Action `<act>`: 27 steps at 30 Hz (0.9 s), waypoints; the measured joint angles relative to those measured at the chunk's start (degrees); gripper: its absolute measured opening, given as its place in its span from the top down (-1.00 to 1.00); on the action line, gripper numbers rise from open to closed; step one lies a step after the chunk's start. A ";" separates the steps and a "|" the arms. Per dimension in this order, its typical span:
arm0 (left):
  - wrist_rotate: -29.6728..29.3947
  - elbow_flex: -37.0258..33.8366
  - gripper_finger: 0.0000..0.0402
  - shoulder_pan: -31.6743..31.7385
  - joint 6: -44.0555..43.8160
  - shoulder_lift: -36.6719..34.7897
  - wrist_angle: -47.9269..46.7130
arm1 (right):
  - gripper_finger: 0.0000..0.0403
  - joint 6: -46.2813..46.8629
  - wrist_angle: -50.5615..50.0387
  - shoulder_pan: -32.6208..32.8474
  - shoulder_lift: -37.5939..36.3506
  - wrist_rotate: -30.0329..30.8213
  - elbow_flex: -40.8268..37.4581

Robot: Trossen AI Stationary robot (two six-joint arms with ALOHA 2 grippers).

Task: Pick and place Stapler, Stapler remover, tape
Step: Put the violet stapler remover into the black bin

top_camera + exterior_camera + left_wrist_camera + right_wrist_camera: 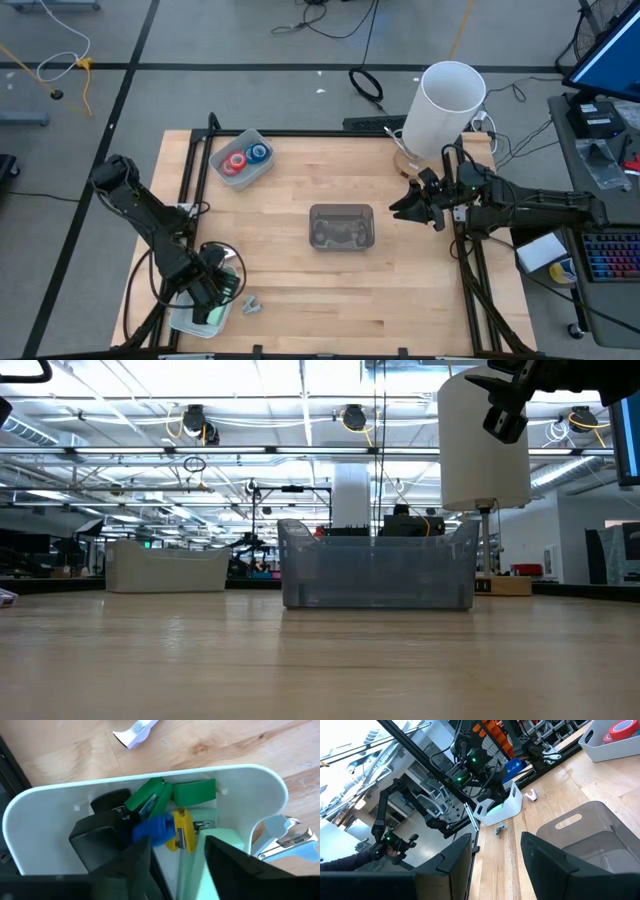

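light wood table (300,200), grey bin (341,226) dead centre, tape bin (240,158) at 11 o'clock, white bin (200,316) at 7, white cylinder (445,108) at 1

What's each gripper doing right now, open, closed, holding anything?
Left gripper: open, holding nothing, over the white bin of staplers.
Right gripper: open, empty, above the table beside the clear bin.

white lamp, floor cables (365,82)

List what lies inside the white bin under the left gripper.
White bin holds green, blue, yellow and black staplers; left gripper covers whatever lies beneath its fingers.
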 joint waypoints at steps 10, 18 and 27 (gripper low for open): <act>1.85 1.79 -0.19 1.74 -0.24 -0.24 -0.32 | 0.17 0.00 0.00 0.00 0.00 0.16 0.00; -4.41 8.68 -0.06 5.25 8.29 -2.55 -6.63 | 0.17 0.00 0.00 0.00 0.00 0.24 0.02; -11.16 14.18 0.13 15.27 37.93 -2.87 -15.45 | 0.17 -0.05 0.00 0.00 0.00 2.32 0.02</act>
